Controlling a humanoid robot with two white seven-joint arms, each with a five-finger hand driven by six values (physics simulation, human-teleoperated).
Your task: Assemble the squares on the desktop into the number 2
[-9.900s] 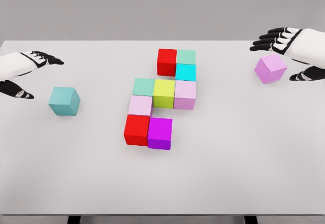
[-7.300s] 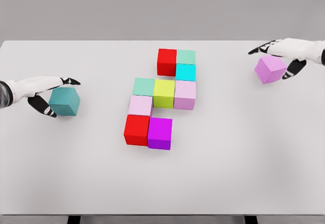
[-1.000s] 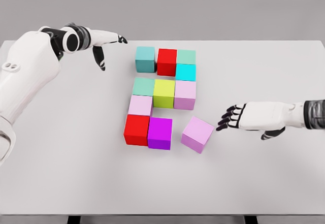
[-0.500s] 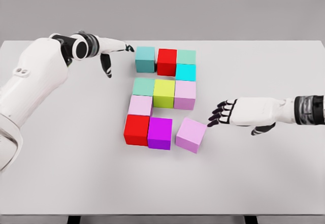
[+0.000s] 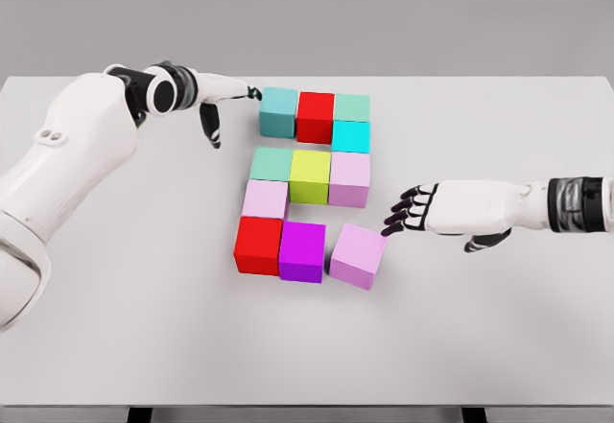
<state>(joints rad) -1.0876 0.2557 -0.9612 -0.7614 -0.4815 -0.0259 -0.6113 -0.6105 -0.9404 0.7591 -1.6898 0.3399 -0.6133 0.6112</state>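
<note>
Both hands touch the end cubes of a near-complete 2 on the white counter (image 5: 115, 346)

Wide bare room lies left, right and in front of the central cluster; eleven cubes: two red, two mint, three pink-lilac, one each teal, cyan, yellow-green, magenta; left hand (image 5: 216, 97), fingers extended, tips touching the teal cube (image 5: 278, 112); right hand (image 5: 432, 214), fingers spread, tips against the tilted lilac cube (image 5: 356, 256), just beside the magenta cube (image 5: 301, 251).

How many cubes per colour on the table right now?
teal: 1
red: 2
mint green: 2
cyan: 1
yellow-green: 1
light pink-lilac: 3
magenta: 1
Total: 11
</note>
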